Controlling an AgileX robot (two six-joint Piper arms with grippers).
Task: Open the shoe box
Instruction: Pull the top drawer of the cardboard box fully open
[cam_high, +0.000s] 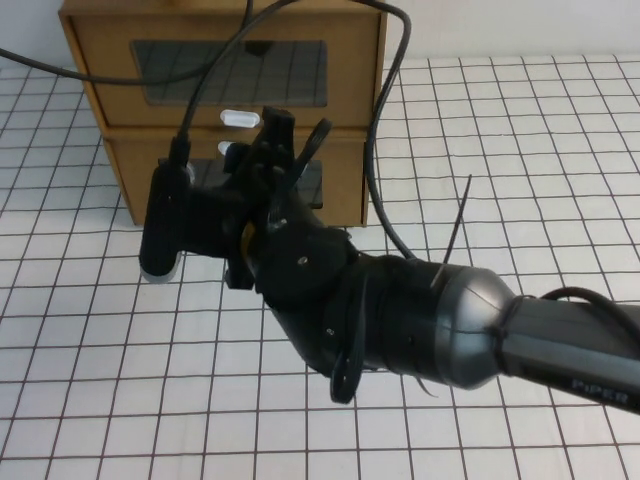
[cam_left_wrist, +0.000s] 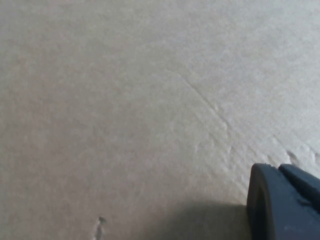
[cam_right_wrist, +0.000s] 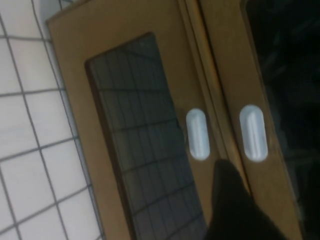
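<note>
While the white gridded bench (cam_high: 520, 150) fills the high view, the brown shoe box (cam_high: 100, 60) stands at eleven o'clock, its two windowed drawer fronts stacked one over the other. In sweeps the right arm (cam_high: 420, 320) from four o'clock, and the right hand (cam_high: 297, 128) hangs at the box's front, fingers pressed together, just beside the white handles (cam_right_wrist: 197, 134). The left hand (cam_left_wrist: 282, 200) sits close against plain cardboard (cam_left_wrist: 125, 100); spread or pressed together, I cannot tell.

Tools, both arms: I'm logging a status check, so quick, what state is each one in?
Left tool: cannot be told; it is close to cardboard.
Right tool: closed, holding nothing, just in front of the shoe box.
</note>
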